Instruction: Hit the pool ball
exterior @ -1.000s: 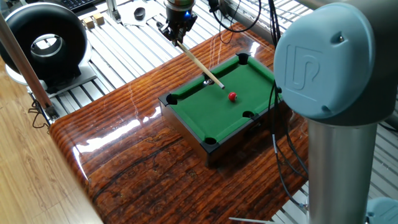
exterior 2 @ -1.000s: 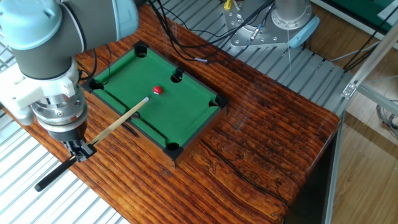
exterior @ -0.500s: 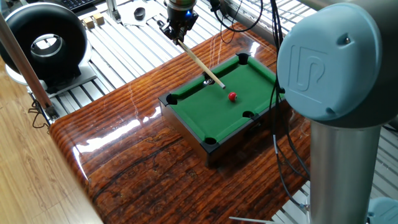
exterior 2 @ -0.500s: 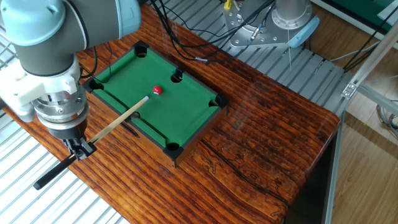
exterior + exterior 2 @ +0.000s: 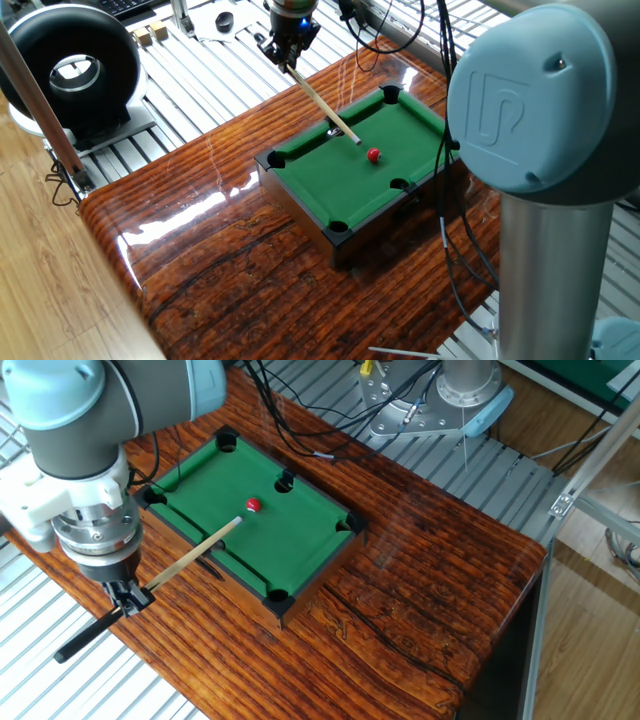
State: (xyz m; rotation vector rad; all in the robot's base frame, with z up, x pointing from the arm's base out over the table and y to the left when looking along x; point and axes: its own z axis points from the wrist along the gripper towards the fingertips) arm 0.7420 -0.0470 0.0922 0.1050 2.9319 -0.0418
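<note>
Barely anything has moved since the earlier frames: we see the arm holding still, the cue tip just as far from the ball, and the ball itself in the same spot.

We count one pool ball (image 5: 373,155) (image 5: 253,505), small, red and glossy, resting on the green felt near the middle of one miniature pool table (image 5: 330,165) (image 5: 300,550). In the other fixed view, it lies just toward 12 o'clock from the felt's centre.

We count one cue stick (image 5: 322,103) (image 5: 185,560), pale wood with a dark butt. Its tip sits near the ball, at about 8 o'clock from it in the other fixed view, not touching.

We count one gripper (image 5: 285,52) (image 5: 128,600), clenched around the cue stick off the table's edge.

We can make out six black pocket holes around the felt. Everything stands on one glossy wooden tabletop (image 5: 200,240) (image 5: 440,590).
</note>
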